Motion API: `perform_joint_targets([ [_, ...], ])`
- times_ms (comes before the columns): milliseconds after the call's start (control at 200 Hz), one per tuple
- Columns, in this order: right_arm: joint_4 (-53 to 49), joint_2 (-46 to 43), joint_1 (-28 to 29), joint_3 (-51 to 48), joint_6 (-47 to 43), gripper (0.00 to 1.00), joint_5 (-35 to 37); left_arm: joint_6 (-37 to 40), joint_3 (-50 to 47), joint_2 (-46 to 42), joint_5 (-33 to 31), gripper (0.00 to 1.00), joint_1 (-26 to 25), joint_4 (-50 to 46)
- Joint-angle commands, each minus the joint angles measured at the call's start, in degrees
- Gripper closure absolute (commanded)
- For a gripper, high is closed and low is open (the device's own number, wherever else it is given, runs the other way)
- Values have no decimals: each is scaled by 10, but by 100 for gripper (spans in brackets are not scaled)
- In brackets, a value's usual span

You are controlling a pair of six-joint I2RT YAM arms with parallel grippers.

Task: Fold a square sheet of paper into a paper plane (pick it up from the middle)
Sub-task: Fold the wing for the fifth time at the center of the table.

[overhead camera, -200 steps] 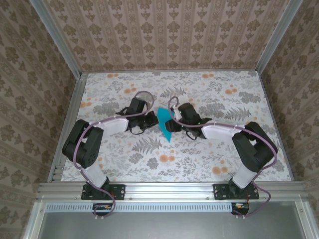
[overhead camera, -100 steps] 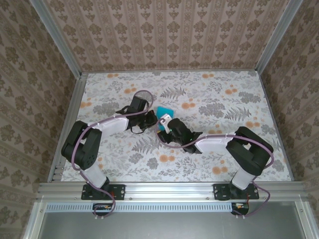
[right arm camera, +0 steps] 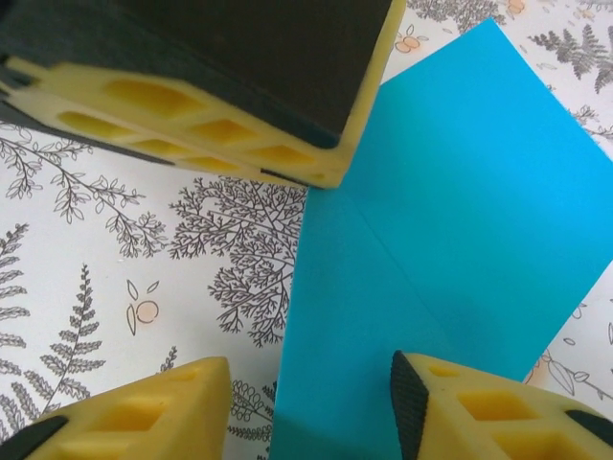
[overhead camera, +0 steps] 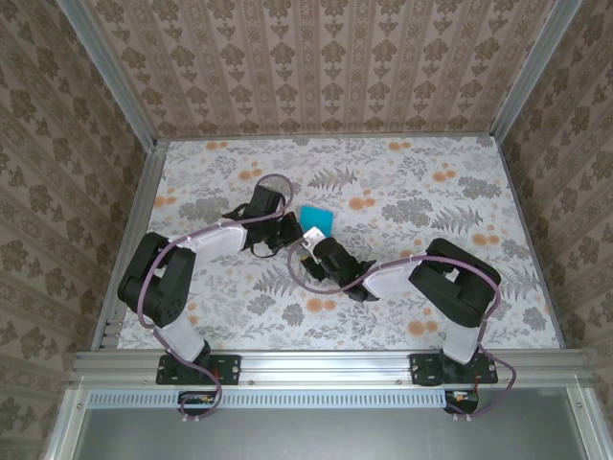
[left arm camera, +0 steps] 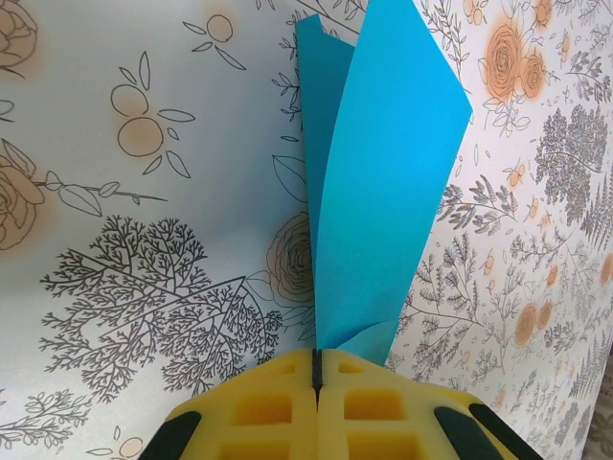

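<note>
Nearest to my bases, my right gripper (right arm camera: 311, 402) reaches in toward the middle of the table, its two yellow pads standing partly apart and clamping nothing. In its wrist view the lower part of the square sheet of paper (right arm camera: 450, 240) lies in the gap between those pads, and I cannot tell whether either pad touches it.

Just beyond it, my left gripper (left arm camera: 315, 369) is closed tight, its pads meeting on the bottom tip of the sheet. From that pinch the teal paper rises and spreads into two layers, one broad flap in front and a narrower one behind, leaning away over the flowered table (left arm camera: 115, 240). From above, the sheet shows as a small teal patch just past both sets of fingers.

I judge the step in hand to be a second grip on the sheet, so that a fold can be pressed. To do it well I would keep the left clamp firm and unmoving, since it alone holds the paper. I would bring the right pads astride the paper close to the faint crease line, staying clear of the left finger, which sits very near. I would close slowly, so the two layers meet squarely instead of skewing or crumpling.
</note>
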Motion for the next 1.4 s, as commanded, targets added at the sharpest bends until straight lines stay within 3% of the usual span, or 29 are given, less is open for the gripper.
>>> perform_joint_targets([
  [0,31,13,-2,17,-4,56,20,-10,12,-18,-5,97,-2,-9],
  [495,16,17,-23,24,25,85,-35,-7,5,-35,-1,94,12,-15],
  [650,15,3,-34,21,50,93,-70,-4,0,-45,0,85,22,-17],
  [840,4,-17,-64,22,110,99,-170,7,-15,-70,-5,57,40,-17],
  [1025,31,-14,-104,18,196,100,-284,25,-38,-101,-27,39,45,-2],
  [1225,86,-3,-136,9,292,100,-373,40,-69,-109,-16,37,44,48],
  [1395,121,11,-153,5,351,100,-406,45,-77,-89,7,37,40,88],
])
